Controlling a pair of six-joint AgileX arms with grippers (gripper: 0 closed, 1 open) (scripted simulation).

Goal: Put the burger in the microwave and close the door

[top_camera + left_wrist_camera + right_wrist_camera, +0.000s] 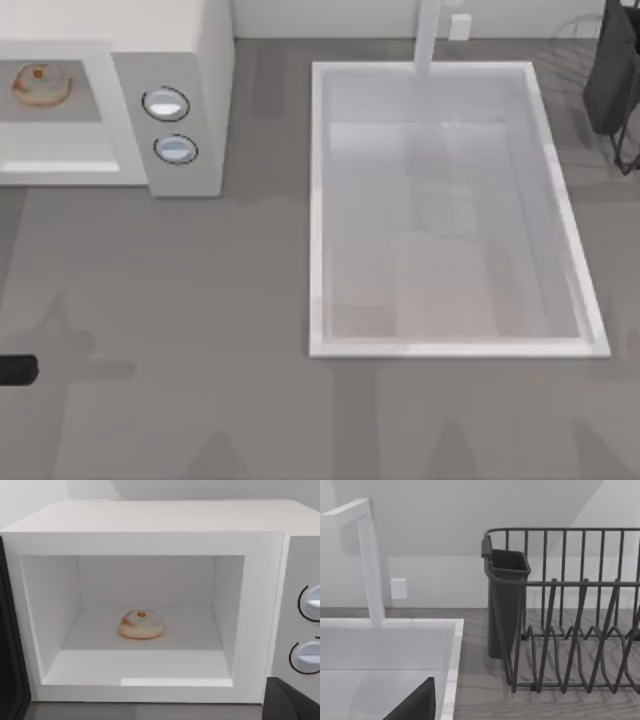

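Burger sits flat, centred in the open microwave.

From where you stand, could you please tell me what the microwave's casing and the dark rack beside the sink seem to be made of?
The boxy off-white microwave looks like painted metal or smooth plastic: flat, even panels with a soft matte sheen, though the look leaves it open. The dark grey dish rack seems coated metal wire: thin bent rods and hoops, uniformly dark and dull. Its dark rectangular cup looks like matte plastic.
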